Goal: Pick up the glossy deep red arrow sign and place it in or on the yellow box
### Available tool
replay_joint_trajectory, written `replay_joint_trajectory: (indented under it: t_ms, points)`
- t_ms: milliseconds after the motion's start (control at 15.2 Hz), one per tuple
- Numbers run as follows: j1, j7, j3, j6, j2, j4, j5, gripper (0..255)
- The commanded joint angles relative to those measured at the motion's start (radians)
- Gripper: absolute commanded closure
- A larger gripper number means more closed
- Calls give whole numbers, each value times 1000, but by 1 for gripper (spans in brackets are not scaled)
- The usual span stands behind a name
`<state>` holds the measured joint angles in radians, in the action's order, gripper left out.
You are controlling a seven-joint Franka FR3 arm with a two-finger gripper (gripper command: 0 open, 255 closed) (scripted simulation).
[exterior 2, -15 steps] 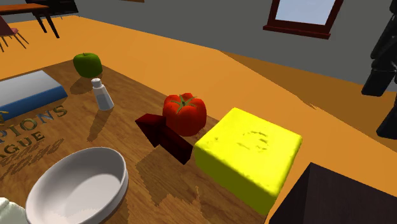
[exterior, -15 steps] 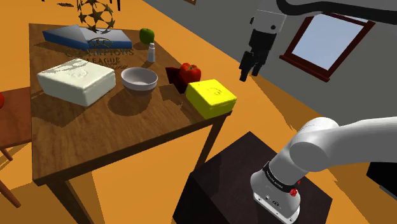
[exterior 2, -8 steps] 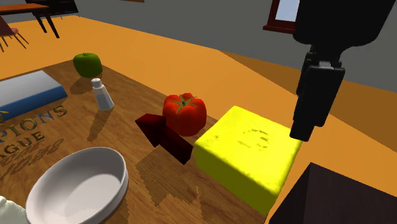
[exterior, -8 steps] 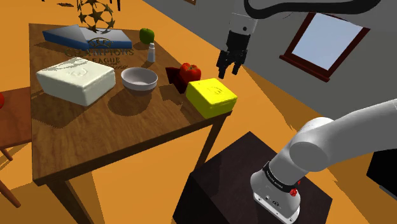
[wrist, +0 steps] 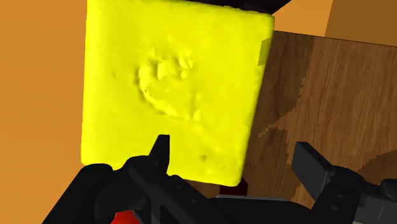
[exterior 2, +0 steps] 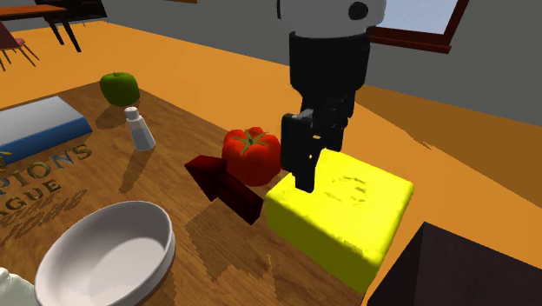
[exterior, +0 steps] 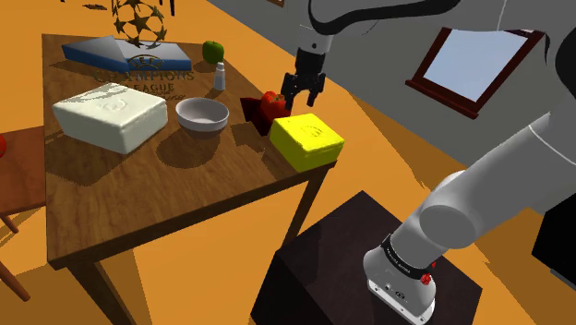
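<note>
Now, my gripper (exterior: 302, 97) hovering over the yellow box (exterior: 306, 140), fingers spread wide, nothing held, deep red arrow sign (exterior 2: 221, 184) flat by the table's (exterior: 138, 203) edge, against the tomato (exterior 2: 252, 155), just beside the box.

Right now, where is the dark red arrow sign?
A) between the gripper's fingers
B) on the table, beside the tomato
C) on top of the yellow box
B: the arrow sign lies on the table beside the tomato, while the open gripper hovers empty above.
</note>
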<state>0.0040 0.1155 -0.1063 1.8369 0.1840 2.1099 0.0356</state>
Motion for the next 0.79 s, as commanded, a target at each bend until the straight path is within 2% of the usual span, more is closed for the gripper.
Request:
replay_joint_trajectory:
  t_ms: [0, 594, 726]
  points:
    - [1, 20, -6, 24, -80, -59, -3, 0]
    - [11, 95, -11, 60, -432, -390, -25, 0]
    - [12, 95, -10, 73, -436, -382, -25, 0]
